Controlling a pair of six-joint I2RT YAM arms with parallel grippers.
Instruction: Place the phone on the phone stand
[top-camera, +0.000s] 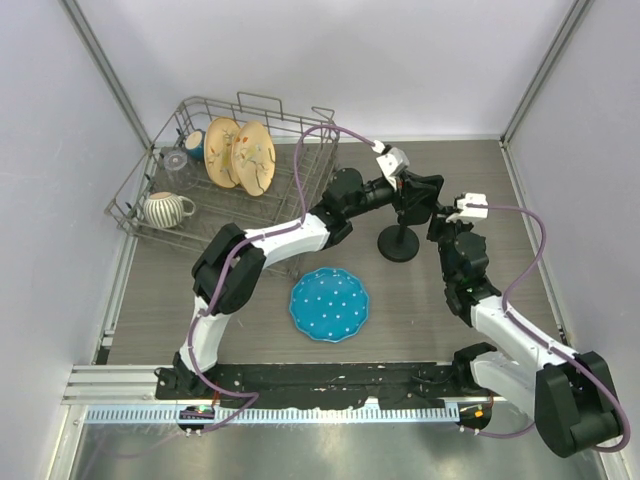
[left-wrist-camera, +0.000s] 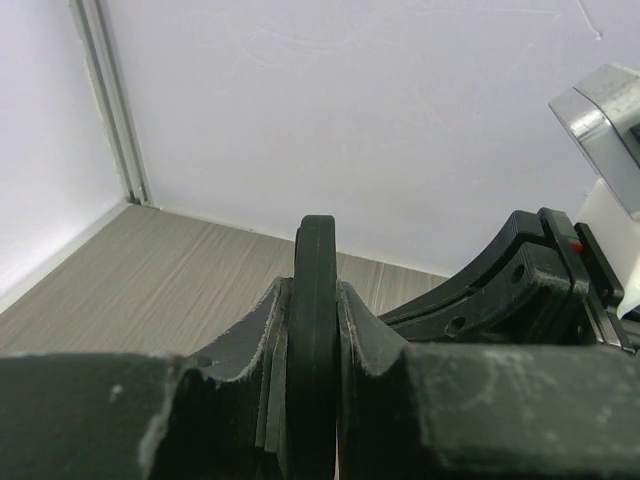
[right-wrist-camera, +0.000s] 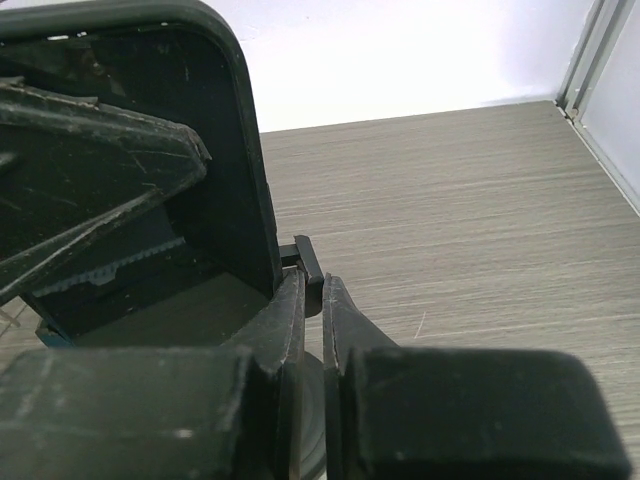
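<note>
The phone is a glossy black slab held upright above the phone stand, whose round disc base rests on the table. My left gripper is shut on the phone; in the left wrist view its thin black edge stands clamped between the fingers. My right gripper sits just right of the stand. In the right wrist view it is shut on the stand's small clamp bracket, with the phone's rounded corner directly left of the bracket and the disc base partly visible below.
A wire dish rack with two plates, a striped mug and a glass stands at the back left. A blue dotted plate lies in front of the stand. Walls close the back and both sides.
</note>
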